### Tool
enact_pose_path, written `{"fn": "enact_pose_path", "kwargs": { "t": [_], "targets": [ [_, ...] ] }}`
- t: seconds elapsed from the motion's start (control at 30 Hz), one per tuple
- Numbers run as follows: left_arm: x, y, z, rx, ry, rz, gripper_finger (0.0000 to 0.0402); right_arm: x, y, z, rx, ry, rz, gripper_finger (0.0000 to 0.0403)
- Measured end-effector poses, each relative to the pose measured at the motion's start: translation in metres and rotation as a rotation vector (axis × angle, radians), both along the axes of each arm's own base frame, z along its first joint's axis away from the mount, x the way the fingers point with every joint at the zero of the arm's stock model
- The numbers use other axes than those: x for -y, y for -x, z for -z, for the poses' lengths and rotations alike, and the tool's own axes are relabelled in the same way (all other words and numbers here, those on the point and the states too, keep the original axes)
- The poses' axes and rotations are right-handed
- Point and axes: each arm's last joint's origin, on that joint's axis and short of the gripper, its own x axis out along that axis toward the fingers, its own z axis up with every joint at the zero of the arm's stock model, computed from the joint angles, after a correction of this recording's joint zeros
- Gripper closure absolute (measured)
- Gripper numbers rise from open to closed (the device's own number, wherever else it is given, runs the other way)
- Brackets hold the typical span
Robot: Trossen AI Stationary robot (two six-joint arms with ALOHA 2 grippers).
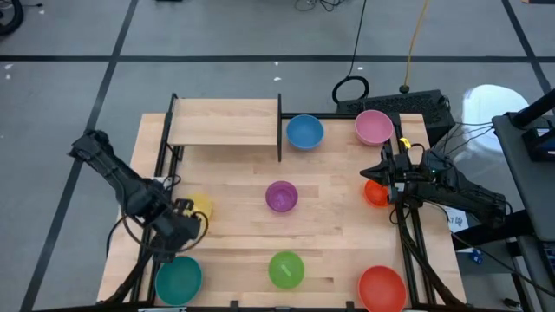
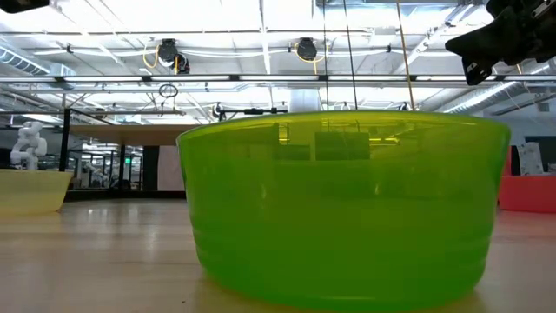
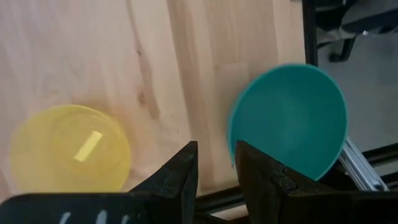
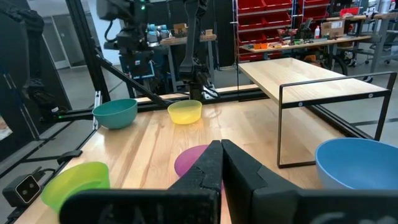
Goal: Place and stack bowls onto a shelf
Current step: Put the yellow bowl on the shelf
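My left gripper hovers open, with a narrow gap, over the table's left side, between the yellow bowl and the teal bowl. My right gripper is shut and empty above the orange bowl, which it partly hides. The blue bowl, pink bowl, purple bowl, green bowl and red bowl rest upright on the tabletop. The shelf stands at the far left with nothing on it.
Black frame rails run along the table's left and right edges. The shelf's thin black posts stand just left of the blue bowl. Cables and a dark box lie beyond the far right corner.
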Motion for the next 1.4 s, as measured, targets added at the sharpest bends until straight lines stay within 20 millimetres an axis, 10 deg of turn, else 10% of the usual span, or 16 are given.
{"fn": "enact_pose_path", "kwargs": {
  "t": [0.67, 1.4],
  "targets": [
    [0.031, 0.003, 0.064, -0.035, 0.014, -0.010, 0.0291, 0.000, 0.000, 0.000, 0.002, -0.035, 0.002, 0.0403],
    [-0.010, 0.009, 0.108, -0.132, -0.261, -0.181, 0.0291, 0.000, 0.000, 0.000, 0.002, -0.040, 0.003, 0.0403]
  ]
}}
